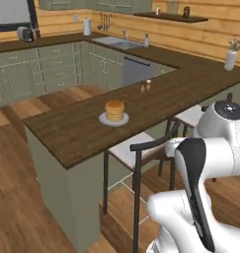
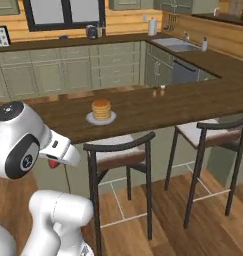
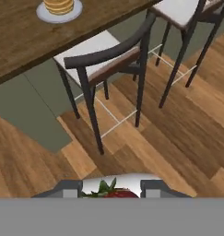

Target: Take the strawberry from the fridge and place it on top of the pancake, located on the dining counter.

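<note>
My gripper point(image 3: 111, 188) is shut on the strawberry point(image 3: 117, 193), whose red flesh and green leaves show between the two dark fingertips. In the right base view the strawberry point(image 2: 53, 163) peeks out red under the white hand, low and in front of the dining counter point(image 2: 143, 111). The pancake point(image 1: 114, 110) is a golden stack on a small grey plate point(image 1: 104, 120) near the dining counter's point(image 1: 67, 131) end, well beyond the hand. In the hand view the pancake point(image 3: 59, 5) lies at the top left. The fridge is out of view.
A dark-framed chair point(image 2: 120, 150) with a pale seat stands tucked under the counter between the hand and the pancake; a second chair point(image 2: 213, 135) stands to its right. Two small shakers point(image 2: 158, 91) sit further along the counter. Wooden floor point(image 3: 178, 129) lies below.
</note>
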Robot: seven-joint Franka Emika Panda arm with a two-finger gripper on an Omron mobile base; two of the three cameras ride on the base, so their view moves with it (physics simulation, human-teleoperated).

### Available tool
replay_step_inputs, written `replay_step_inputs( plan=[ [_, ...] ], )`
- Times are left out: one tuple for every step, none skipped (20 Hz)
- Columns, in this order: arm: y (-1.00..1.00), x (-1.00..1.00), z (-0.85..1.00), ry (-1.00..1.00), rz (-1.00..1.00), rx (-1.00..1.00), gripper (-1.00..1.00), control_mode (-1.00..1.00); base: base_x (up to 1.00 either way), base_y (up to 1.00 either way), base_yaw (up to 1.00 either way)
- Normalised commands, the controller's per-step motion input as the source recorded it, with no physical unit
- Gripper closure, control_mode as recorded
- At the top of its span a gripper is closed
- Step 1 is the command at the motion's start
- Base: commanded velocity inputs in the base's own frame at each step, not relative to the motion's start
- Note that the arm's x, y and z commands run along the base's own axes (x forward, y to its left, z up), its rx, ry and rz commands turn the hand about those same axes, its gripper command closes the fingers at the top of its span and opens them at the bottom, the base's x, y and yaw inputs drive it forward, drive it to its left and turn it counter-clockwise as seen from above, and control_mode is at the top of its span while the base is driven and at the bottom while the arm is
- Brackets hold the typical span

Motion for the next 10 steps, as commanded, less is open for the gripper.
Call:
replay_step_inputs(
  plan=[
    [0.00,0.00,0.00,0.00,0.00,0.00,1.00,1.00,0.40,-0.31,0.95],
    [0.00,0.00,0.00,0.00,0.00,0.00,1.00,1.00,0.40,-0.33,0.94],
    [0.00,0.00,0.00,0.00,0.00,0.00,1.00,1.00,0.40,-0.34,0.93],
    [0.00,0.00,0.00,0.00,0.00,0.00,1.00,1.00,0.41,-0.41,0.91],
    [0.00,0.00,0.00,0.00,0.00,0.00,1.00,1.00,0.40,-0.69,0.81],
    [0.00,0.00,0.00,0.00,0.00,0.00,1.00,1.00,0.39,-0.81,0.69],
    [0.00,0.00,0.00,0.00,0.00,0.00,1.00,1.00,0.29,-0.92,0.61],
    [0.00,0.00,0.00,0.00,0.00,0.00,1.00,1.00,0.34,-0.91,0.57],
    [0.00,0.00,0.00,0.00,0.00,0.00,1.00,1.00,0.40,-1.00,0.49],
    [0.00,0.00,0.00,0.00,0.00,0.00,1.00,1.00,0.40,-1.00,0.41]
  ],
)
